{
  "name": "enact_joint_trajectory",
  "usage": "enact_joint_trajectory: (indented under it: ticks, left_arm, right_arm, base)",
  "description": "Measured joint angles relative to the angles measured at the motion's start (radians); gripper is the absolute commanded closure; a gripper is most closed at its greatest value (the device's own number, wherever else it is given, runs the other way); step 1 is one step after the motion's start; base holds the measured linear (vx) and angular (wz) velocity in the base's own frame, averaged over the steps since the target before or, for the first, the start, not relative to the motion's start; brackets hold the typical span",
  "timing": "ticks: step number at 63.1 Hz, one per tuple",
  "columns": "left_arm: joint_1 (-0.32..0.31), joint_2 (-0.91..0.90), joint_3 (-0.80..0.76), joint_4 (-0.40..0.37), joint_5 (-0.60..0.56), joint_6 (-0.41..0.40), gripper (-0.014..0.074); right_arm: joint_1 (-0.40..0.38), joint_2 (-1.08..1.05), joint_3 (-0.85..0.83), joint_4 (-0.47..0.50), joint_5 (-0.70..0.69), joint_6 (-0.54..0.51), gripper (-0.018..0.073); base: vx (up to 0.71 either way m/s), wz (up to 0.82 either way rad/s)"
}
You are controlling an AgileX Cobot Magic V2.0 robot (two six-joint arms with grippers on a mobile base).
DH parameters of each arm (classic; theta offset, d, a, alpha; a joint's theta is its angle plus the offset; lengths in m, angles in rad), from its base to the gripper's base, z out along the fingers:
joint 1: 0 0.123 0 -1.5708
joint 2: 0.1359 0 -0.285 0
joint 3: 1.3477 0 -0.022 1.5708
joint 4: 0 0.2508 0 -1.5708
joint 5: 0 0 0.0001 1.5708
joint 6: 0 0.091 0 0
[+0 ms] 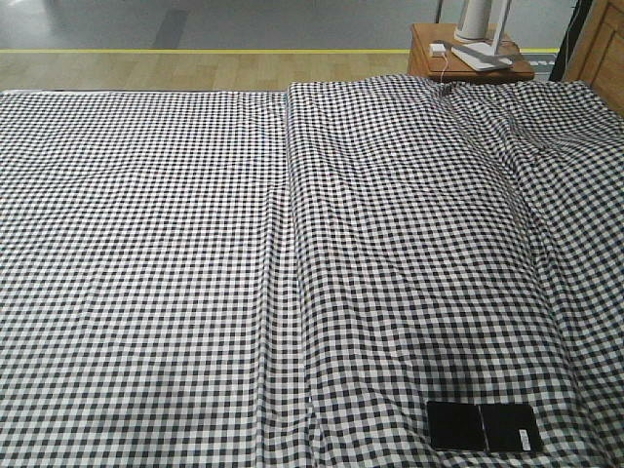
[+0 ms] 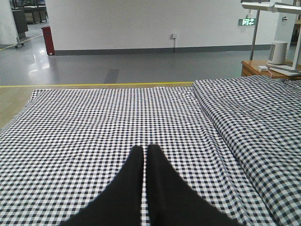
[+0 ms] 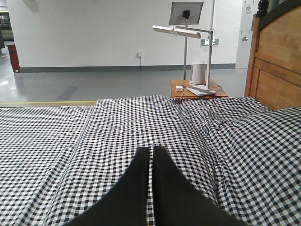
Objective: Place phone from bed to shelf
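Note:
The phone (image 1: 485,426), a thin glossy black slab with a crease across its middle, lies flat on the bed (image 1: 146,244) near the front right corner of the front view. Neither gripper shows in that view. In the left wrist view my left gripper (image 2: 145,148) hovers over the checked bed (image 2: 94,122), fingers together with nothing between them. My right gripper (image 3: 151,149) is likewise shut and empty over the bed (image 3: 141,117). Neither wrist view shows the phone. I cannot make out the shelf for certain.
A small brown bedside table (image 1: 468,58) with a white lamp base and charger stands beyond the bed's far right corner. A panelled wooden piece (image 3: 275,66) rises along the bed's right side. A lengthwise seam (image 1: 283,244) runs down the mattress. Grey floor lies beyond.

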Motion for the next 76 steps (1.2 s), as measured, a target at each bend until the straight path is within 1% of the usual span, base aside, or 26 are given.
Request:
enact_joint_trajectory:
  ticks: [76]
  left_arm:
    - [0.000, 0.000, 0.000, 0.000, 0.000, 0.000, 0.0595]
  right_arm:
    - [0.000, 0.000, 0.000, 0.000, 0.000, 0.000, 0.0564]
  base:
    - [0.00, 0.00]
